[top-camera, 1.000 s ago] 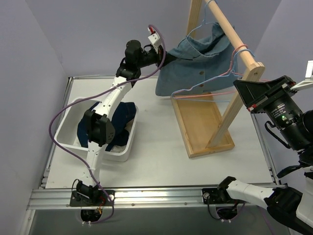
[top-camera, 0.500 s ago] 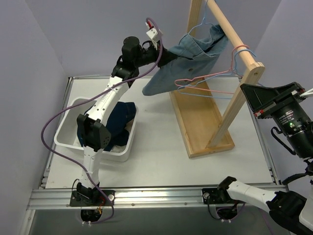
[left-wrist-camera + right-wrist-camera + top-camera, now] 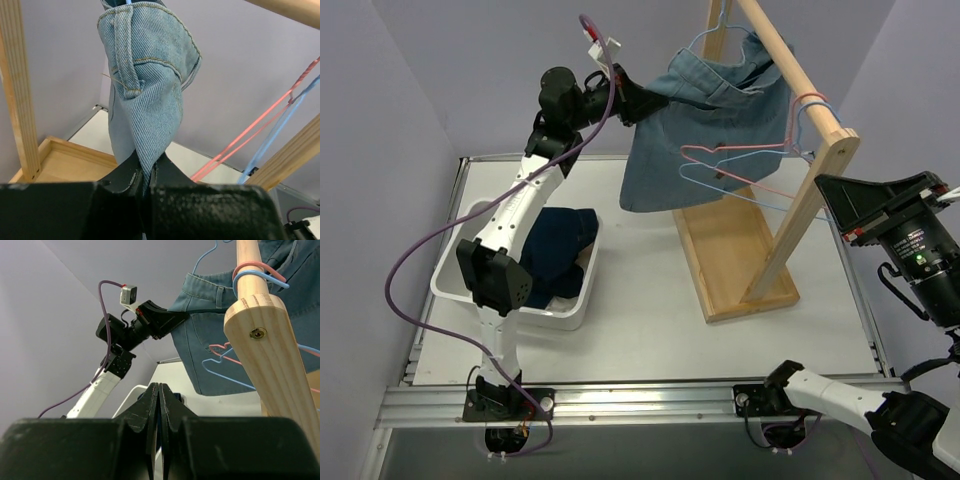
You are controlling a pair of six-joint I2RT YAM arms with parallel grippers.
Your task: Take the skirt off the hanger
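Observation:
No white pleated skirt shows in any view. The pink-red wire hanger (image 3: 740, 148) hangs bare on the wooden rail, beside a bare light-blue hanger (image 3: 745, 192); it also shows in the left wrist view (image 3: 250, 131) and the right wrist view (image 3: 255, 266). A light-blue denim garment (image 3: 705, 130) hangs on another blue hanger at the rail's far end. My left gripper (image 3: 638, 103) is shut on that garment's left edge (image 3: 145, 90), high up. My right gripper (image 3: 830, 190) is shut and empty (image 3: 158, 390), right of the rack.
A wooden rack stands at the back right, with a sloping rail (image 3: 790, 65) and a flat base tray (image 3: 730, 260). A white bin (image 3: 460, 285) at the left holds a dark-blue denim garment (image 3: 560, 245). Walls close in on both sides.
My left gripper has moved left and up with the denim garment's edge, so the garment now hangs longer and flatter. The right arm has shifted slightly.

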